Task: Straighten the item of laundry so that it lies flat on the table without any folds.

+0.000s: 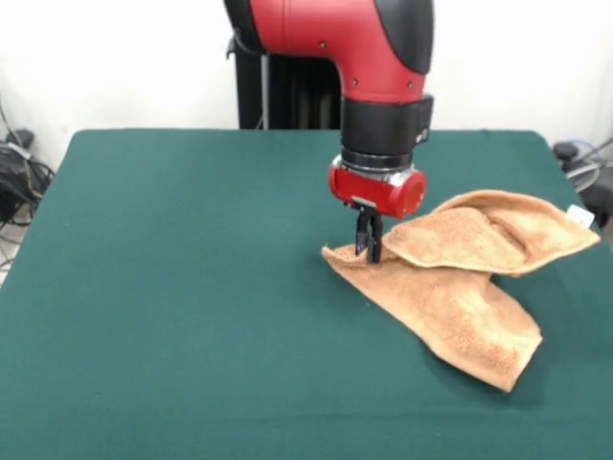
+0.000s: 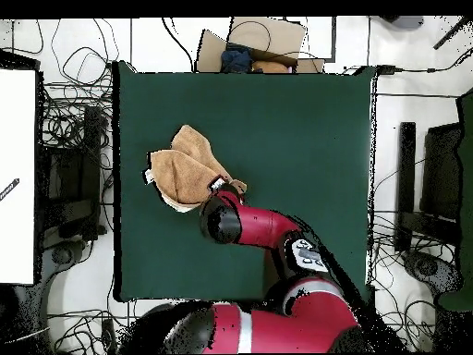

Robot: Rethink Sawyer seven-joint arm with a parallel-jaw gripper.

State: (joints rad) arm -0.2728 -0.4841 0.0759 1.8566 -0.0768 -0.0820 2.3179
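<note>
Towel (image 1: 460,278) lies crumpled on the green desk (image 1: 172,287), not flat. In the front view it sits toward the desk's right edge, roughly midway between the near and far edges. In the overhead view the same towel (image 2: 185,174) shows close to the left edge of the desk (image 2: 296,129), well clear of all four corners.

Shape: two overlapping lobes. The upper lobe is folded over on itself, with a raised, curled rim that stands off the surface and an open pocket beneath it. The lower lobe lies flatter and runs out to a blunt corner pointing at the near edge in the front view. A small white tag (image 1: 578,216) shows at the outer tip of the upper lobe, on the side nearest the desk edge; overhead it appears as a pale speck (image 2: 148,176) at the towel's outer side.

Arm: red and black, descending vertically from above, wrist pointing straight down. Gripper (image 1: 369,247) is at the towel's inner end, the end farthest from the desk edge, where the two lobes meet. The jaws look drawn nearly together with cloth between their tips, pinching the towel's edge right at desk level. Overhead, the wrist hides the tips, so the grip cannot be confirmed from that view.
</note>
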